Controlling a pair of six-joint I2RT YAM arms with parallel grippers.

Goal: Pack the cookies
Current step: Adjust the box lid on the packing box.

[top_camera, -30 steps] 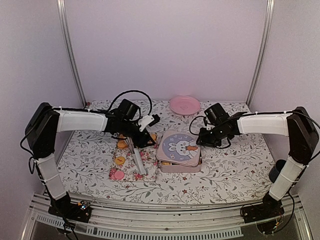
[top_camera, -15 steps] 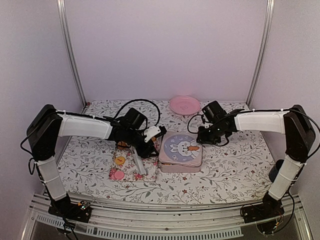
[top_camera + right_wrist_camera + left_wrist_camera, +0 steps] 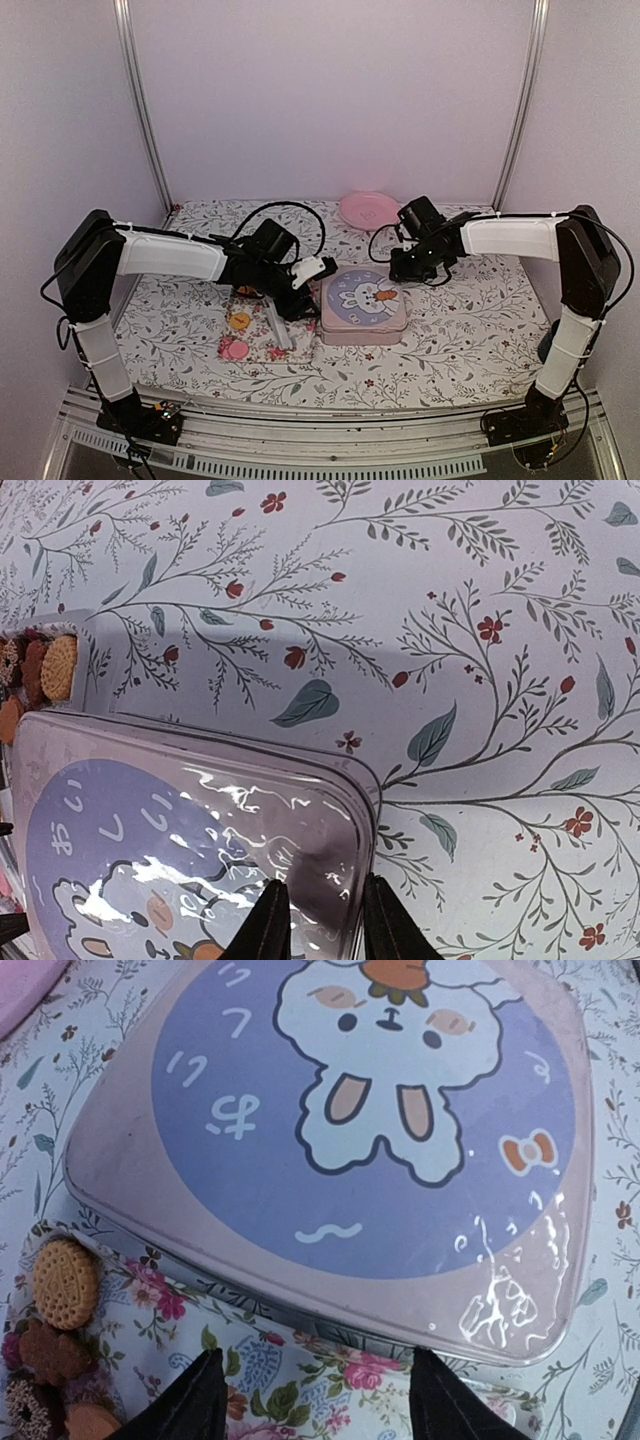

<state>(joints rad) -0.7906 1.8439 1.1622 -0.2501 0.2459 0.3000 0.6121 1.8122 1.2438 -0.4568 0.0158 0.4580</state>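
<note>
Overhead, both arms reach inward across the bench [image 3: 470, 335], which is covered in a leaf-and-flower print.

Centre: a square pink tin [image 3: 363, 307] with rounded corners. Its lid [image 3: 360, 1140] is in place and shows a white rabbit with a carrot on a blue disc. Clear film glints on the lid.

Left of the tin, against its side, lies a flowered cloth [image 3: 272, 342] bearing the cookies [image 3: 238, 322]. In the overhead view a golden one and a pink one sit toward the cloth's near left corner. The cloth's far end is hidden there behind the left arm.

The left wrist view shows more cookies at lower left: a golden ridged round one, a dark brown one, and others cut by the frame edge. All of these lie on the cloth, just beside the tin's corner.

Left hand [image 3: 316, 1358]: fingers well apart with nothing between them, poised over the cloth just beside the tin's edge.

Right hand [image 3: 322, 882]: fingers close together, straddling the lid's rim near the tin's far right corner. One finger [image 3: 268, 920] lies over the lid and the other [image 3: 388, 925] lies outside it. Whether they press on the rim cannot be told.

The right wrist view also shows a few cookies at its left edge, beyond the tin.

A pink plate [image 3: 367, 210] stands at the far edge of the bench, well apart from the tin.
</note>
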